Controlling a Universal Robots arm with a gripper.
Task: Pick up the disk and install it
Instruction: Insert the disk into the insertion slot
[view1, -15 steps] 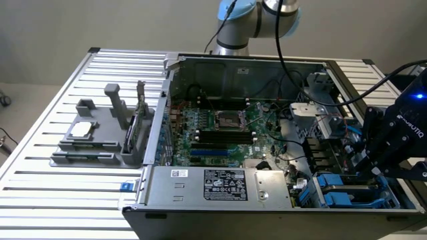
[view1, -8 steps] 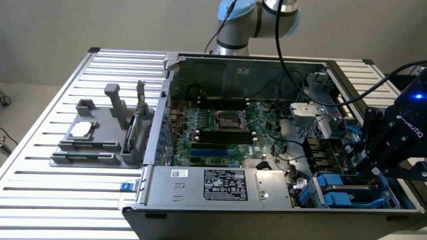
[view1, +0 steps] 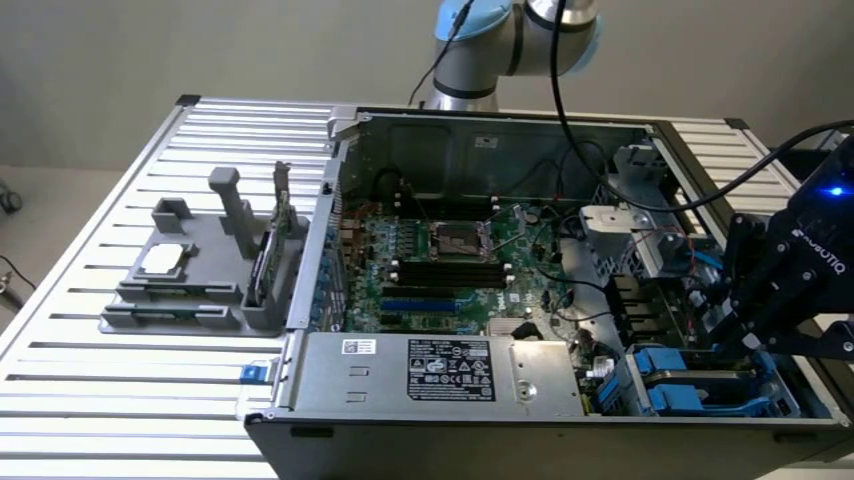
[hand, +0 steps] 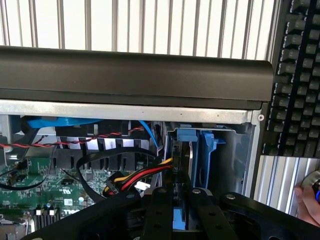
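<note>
Hand (hand: 181, 196) and disk (hand: 196, 150) are found together at the drive bay (view1: 694, 388), in the corner of the open computer case (view1: 441, 150) at the exterior view's right. The hand's two dark fingers (hand: 161, 210) are drawn in narrowly and a strip of blue carrier is seen between them. The grip on the disk is being released, though the contact itself is partly hidden. The disk is set on edge, upright, its blue frame close to the case wall, presumably so that it can be matched to the bay's slot rather than laid flat. Whether it is seated or only lowered partway cannot be told. Red, yellow and black cables (hand: 145, 175) are draped just beside the disk, which may explain the narrow, upright pose. The case is stood on a slatted worktop (view1: 120, 400) with the motherboard (view1: 527, 260) left exposed. A grey fixture (view1: 187, 290) is set right beside the case at the exterior view's left, and a keyboard (hand: 300, 75) is laid beyond the case wall
</note>
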